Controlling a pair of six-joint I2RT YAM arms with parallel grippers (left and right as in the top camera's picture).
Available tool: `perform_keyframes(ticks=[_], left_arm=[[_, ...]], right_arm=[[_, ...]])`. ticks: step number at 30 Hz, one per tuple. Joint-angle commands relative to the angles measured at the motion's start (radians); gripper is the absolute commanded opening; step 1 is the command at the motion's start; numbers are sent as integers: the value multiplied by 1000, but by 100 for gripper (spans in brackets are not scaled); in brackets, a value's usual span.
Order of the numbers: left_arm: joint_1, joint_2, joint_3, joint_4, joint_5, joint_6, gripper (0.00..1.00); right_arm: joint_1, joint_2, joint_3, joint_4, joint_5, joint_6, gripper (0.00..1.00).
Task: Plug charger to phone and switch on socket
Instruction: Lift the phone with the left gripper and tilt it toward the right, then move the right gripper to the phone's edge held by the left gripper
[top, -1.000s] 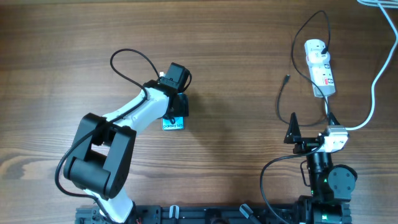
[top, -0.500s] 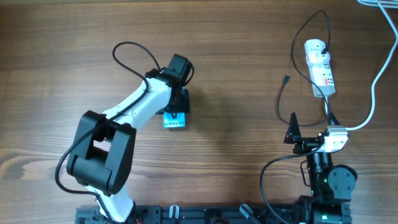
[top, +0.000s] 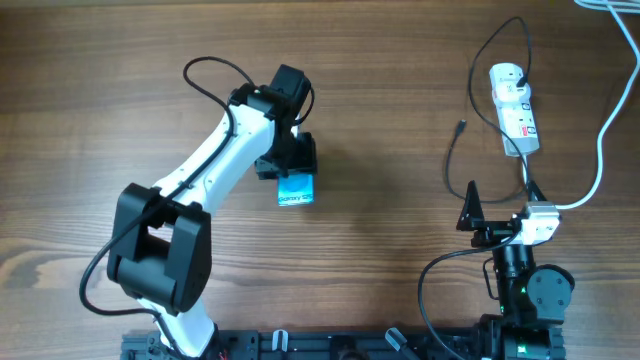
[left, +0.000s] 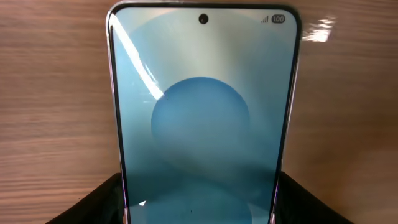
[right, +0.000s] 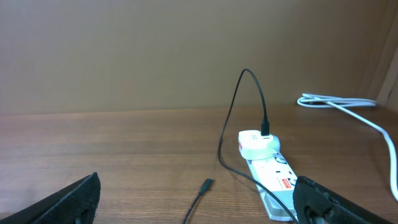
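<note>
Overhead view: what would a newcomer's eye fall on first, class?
The cyan phone, held in the left tool left of centre, stands out. At far right lies the white socket, the black charger plugged in, its tip loose on the wood.

The left arm (top: 215, 165) has white links, black joints (top: 160, 245), looping black cable (top: 215, 60).

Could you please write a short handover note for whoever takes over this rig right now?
Left gripper: shut on the phone, screen up.
Right gripper: open and empty, at the near right.
Charger: plugged into the socket; its connector tip lies loose on the table, left of the socket.
Done: phone grasped.
Left: join tip and phone, then switch the socket on. The switch state is not readable.
</note>
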Motion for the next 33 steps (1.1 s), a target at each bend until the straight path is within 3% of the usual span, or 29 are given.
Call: perform_keyframes(ticks=[1, 4, 16, 21, 23, 24, 27, 28, 32, 33], left_arm=[[-4, -8, 43, -3, 237, 0, 46], [-4, -8, 43, -2, 320, -27, 45], [-4, -8, 43, 97, 338, -465, 43], [-3, -8, 43, 193, 386, -608, 48], [-2, -8, 43, 211, 390, -642, 47], [-2, -8, 43, 214, 390, -658, 47], [17, -8, 43, 217, 396, -711, 47], [26, -8, 43, 222, 411, -719, 47], [75, -8, 43, 244, 490, -733, 47], [84, -8, 43, 243, 497, -732, 46]], right_arm=[[-7, -8, -2, 3, 7, -12, 100], [-7, -8, -2, 3, 7, -12, 100], [-7, -7, -2, 2, 7, -13, 100], [-7, -7, -2, 4, -19, -8, 100], [-7, -7, -2, 7, -60, 132, 100], [-7, -7, -2, 9, -81, 295, 100], [-7, 14, -2, 22, -238, 1011, 100], [-7, 31, -2, 25, -291, 1153, 100], [-7, 105, -1, 40, -290, 1320, 100], [-7, 117, -1, 72, -326, 1201, 100]])
